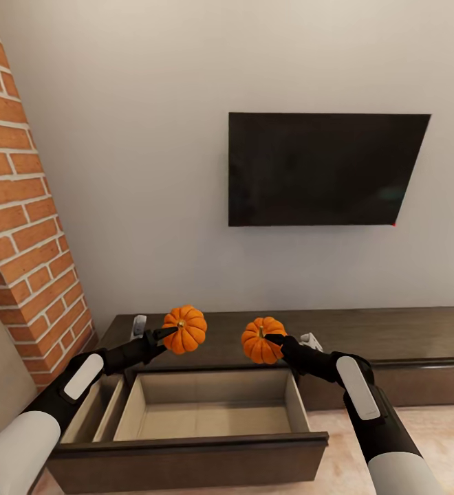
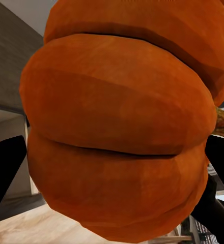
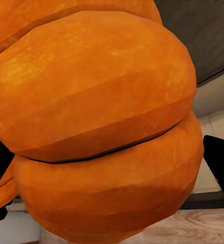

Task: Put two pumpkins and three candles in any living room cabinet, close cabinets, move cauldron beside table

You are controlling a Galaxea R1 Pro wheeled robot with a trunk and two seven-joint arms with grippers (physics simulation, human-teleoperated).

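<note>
We are in a home living room: a flat television [image 1: 323, 168] hangs on a pale wall above a long dark cabinet [image 1: 392, 337], beside a brick column [image 1: 20, 227].

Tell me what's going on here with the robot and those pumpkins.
The robot holds a pumpkin in each gripper: the left gripper grips the left pumpkin, the right gripper the right pumpkin. Both are held above the low dark cabinet under the wall TV. The cabinet's left drawer is pulled open just below the pumpkins and looks empty, so neither pumpkin is stowed yet.
</note>
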